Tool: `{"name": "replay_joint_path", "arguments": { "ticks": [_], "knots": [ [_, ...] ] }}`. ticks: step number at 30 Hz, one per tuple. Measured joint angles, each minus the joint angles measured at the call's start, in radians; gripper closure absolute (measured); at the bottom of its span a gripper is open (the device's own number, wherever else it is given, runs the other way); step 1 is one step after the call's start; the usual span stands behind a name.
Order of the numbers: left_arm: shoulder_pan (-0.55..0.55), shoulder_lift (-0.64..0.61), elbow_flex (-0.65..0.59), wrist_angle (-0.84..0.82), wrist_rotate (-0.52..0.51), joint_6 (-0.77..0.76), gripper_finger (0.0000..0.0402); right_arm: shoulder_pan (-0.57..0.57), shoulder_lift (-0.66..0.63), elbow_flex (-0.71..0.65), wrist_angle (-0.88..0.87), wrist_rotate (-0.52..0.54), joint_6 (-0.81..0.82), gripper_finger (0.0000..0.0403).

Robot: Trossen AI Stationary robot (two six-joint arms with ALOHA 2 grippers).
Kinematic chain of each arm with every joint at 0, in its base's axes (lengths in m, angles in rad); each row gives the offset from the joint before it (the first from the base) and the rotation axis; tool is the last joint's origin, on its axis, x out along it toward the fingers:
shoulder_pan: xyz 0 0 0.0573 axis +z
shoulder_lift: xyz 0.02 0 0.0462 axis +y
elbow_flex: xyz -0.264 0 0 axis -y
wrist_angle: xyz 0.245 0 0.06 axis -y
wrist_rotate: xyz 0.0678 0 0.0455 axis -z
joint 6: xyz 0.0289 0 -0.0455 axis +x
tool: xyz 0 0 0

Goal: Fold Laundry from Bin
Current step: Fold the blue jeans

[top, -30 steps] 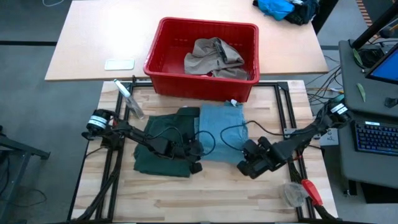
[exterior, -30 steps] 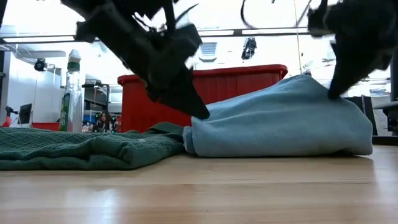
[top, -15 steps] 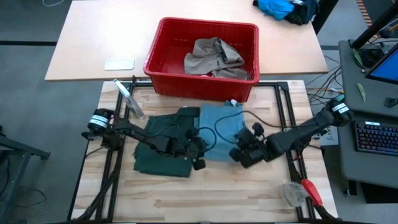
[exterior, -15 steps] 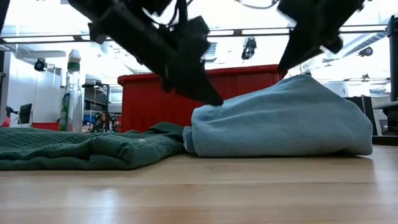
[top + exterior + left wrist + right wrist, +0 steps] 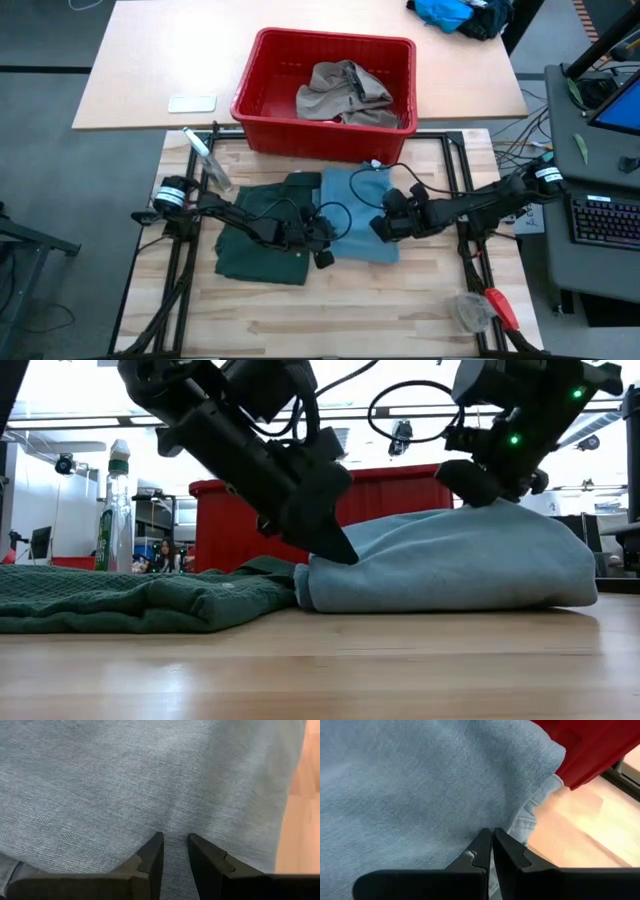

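Observation:
Folded light blue denim trousers (image 5: 360,200) lie on the table in front of the red bin (image 5: 320,142), with dark green shorts (image 5: 255,250) flat to their left. A khaki-taupe piece (image 5: 345,92) lies in the bin. My left gripper (image 5: 322,257) stands at the denim's near left edge with its fingers a narrow gap apart. My right gripper (image 5: 380,230) is shut and rests over the top of the denim pile (image 5: 470,560). My left gripper sets both fingertips (image 5: 156,842) down on the denim's top layer near its left edge (image 5: 345,558), slanting down from the table's left. Denim shows in the gap between the fingers; the trousers lie flat on the table. My right gripper rests its shut fingertips (image 5: 486,840) on the denim's upper surface (image 5: 490,508), slanting down from the table's right. The pile stays on the table.
A spray bottle (image 5: 205,158) stands at the table's far left. A red-handled tool (image 5: 500,305) and a clear object (image 5: 472,312) sit at the near right corner. On the far table are a white slab (image 5: 192,103) and a bright blue cloth heap (image 5: 445,12).
My right gripper has swung from beside the denim's near right corner toward the far edge and a little left, onto the top of the pile, tipping as it went. My left gripper has come down onto the denim's left edge. The garments have stayed in place.

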Motion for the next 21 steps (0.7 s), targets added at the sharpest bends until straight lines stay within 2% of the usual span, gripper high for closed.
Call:
{"name": "replay_joint_path", "arguments": {
  "ticks": [4,8,13,16,21],
  "knots": [
    [-0.009,-0.042,-0.002,-0.009,0.001,0.019,0.0327,0.025,-0.046,0.024,-0.022,0.008,0.006,0.0391],
    [-0.01,-0.1,-0.001,-0.011,0.012,0.059,0.0327,0.097,-0.098,0.066,-0.032,0.018,0.002,0.0391],
    [-0.02,-0.106,-0.002,-0.07,0.133,0.083,0.0327,0.243,-0.123,0.101,-0.019,-0.06,0.057,0.0391],
    [-0.025,-0.075,-0.002,-0.068,0.141,0.081,0.0327,0.308,-0.095,0.097,-0.018,-0.132,0.131,0.0391],
    [-0.006,0.008,-0.003,0.029,0.137,0.079,0.0327,0.319,0.019,0.071,-0.022,-0.142,0.245,0.0391]
  ]
}}
